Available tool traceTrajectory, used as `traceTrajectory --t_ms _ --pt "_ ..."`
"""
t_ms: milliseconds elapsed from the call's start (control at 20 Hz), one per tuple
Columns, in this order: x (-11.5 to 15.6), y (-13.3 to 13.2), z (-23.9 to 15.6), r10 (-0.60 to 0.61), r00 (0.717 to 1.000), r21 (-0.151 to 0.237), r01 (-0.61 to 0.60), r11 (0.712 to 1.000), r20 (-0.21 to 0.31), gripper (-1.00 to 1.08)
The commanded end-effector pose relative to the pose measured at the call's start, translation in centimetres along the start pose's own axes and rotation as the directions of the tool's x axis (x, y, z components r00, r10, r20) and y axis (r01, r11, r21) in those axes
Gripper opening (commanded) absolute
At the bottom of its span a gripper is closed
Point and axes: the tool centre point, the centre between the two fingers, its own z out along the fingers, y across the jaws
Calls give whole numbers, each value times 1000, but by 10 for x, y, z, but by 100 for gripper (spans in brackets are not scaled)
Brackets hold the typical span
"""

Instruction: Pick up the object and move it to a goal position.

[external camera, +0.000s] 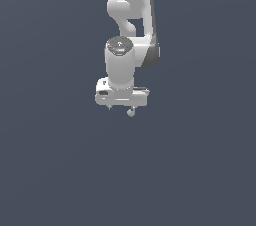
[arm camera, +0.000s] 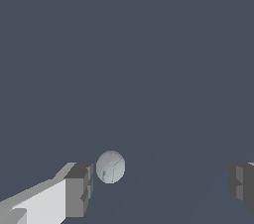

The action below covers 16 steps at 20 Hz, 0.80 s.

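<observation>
Wrist view, nearest first: two dark grey blocky fingertips (arm camera: 79,189) of the white two-finger gripper (arm camera: 161,183), one at lower left of frame on a white finger body, the other cut by the right edge at lower right. Wide gap between them, so spread well apart, clamped on nothing. Tiny pale grey-blue ball (arm camera: 110,167) just beside the lower-left fingertip, inside the gap but far off-centre, apparently not touching; contact too fine to confirm. Beyond the ball only plain dark slate-grey ground (arm camera: 129,44), nothing else on it.

Exterior view: same white gripper (external camera: 121,107) slightly left of frame centre, pointing straight down, two small finger stubs under the flat white hand body. Pale ball (external camera: 131,112) right at the tip of the stub on the exterior view's right, low under the hand. Behind and above, white rounded Panda arm (external camera: 125,20) rising to the top edge, dark cap on the wrist joint.

Judgement: vertical pose and open fingers suit a top-down pinch, fingers straddling the ball before closing. Ball sits hard against one finger, so closing would likely push it sideways first, some roll-out risk with a sphere this small. Grasp not yet made, lift and carry to goal remain. No goal marker visible in either view.
</observation>
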Motion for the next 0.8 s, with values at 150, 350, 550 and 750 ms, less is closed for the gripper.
traceTrajectory --t_ms 150,350,550,750 --pt "-26 -23 37 -43 999 9 43 999 9 100" --pt "-41 -34 56 -66 998 14 66 998 14 100" --pt "-51 -41 66 -80 997 18 79 997 17 100" --pt "-54 -43 70 -84 996 19 84 996 18 100"
